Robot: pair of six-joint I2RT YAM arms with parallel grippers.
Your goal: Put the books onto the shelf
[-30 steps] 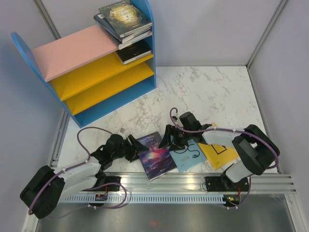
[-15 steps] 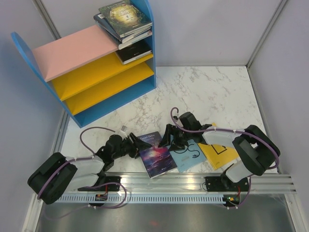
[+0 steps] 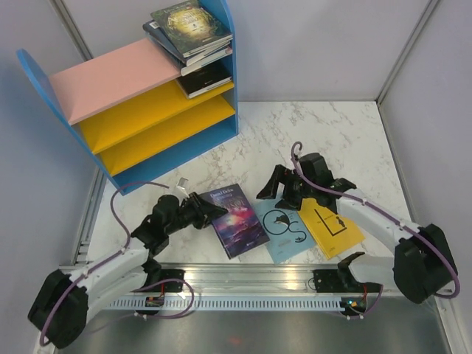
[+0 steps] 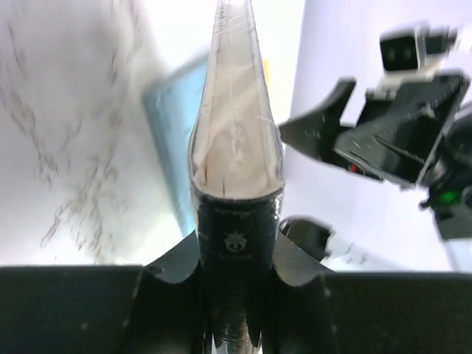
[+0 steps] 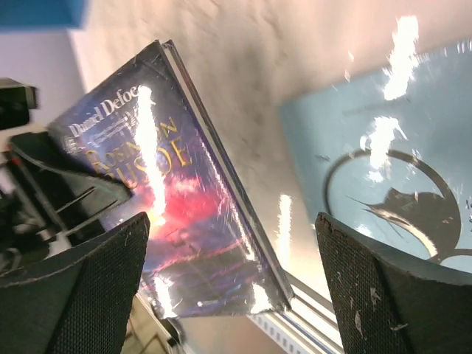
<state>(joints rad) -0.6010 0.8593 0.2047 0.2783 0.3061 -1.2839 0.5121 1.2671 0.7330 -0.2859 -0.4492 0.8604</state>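
A purple book (image 3: pixel 237 221) is held up near the table's front, and my left gripper (image 3: pixel 209 211) is shut on its left edge. From the left wrist, the book (image 4: pixel 236 140) runs edge-on out of the gripper (image 4: pixel 236 247). My right gripper (image 3: pixel 274 193) hangs open above the table, apart from the books. Through its wide gap (image 5: pixel 236 287) I see the purple book (image 5: pixel 162 184) and a pale blue book (image 5: pixel 383 162). The pale blue book (image 3: pixel 285 230) and a yellow book (image 3: pixel 332 225) lie flat. The shelf (image 3: pixel 110 77) stands at the back left, with stacked books (image 3: pixel 188 29) on its pink top and one book (image 3: pixel 203 80) below.
A metal rail (image 3: pixel 295 276) runs along the table's near edge, just under the purple book's lower corner. Grey walls close in the left, back and right sides. The shelf's two yellow boards (image 3: pixel 147 122) face the arms.
My left gripper has closed on the purple book's left edge and the book has turned slightly. My right gripper has lifted back to the right and opened wider, uncovering the pale blue book.
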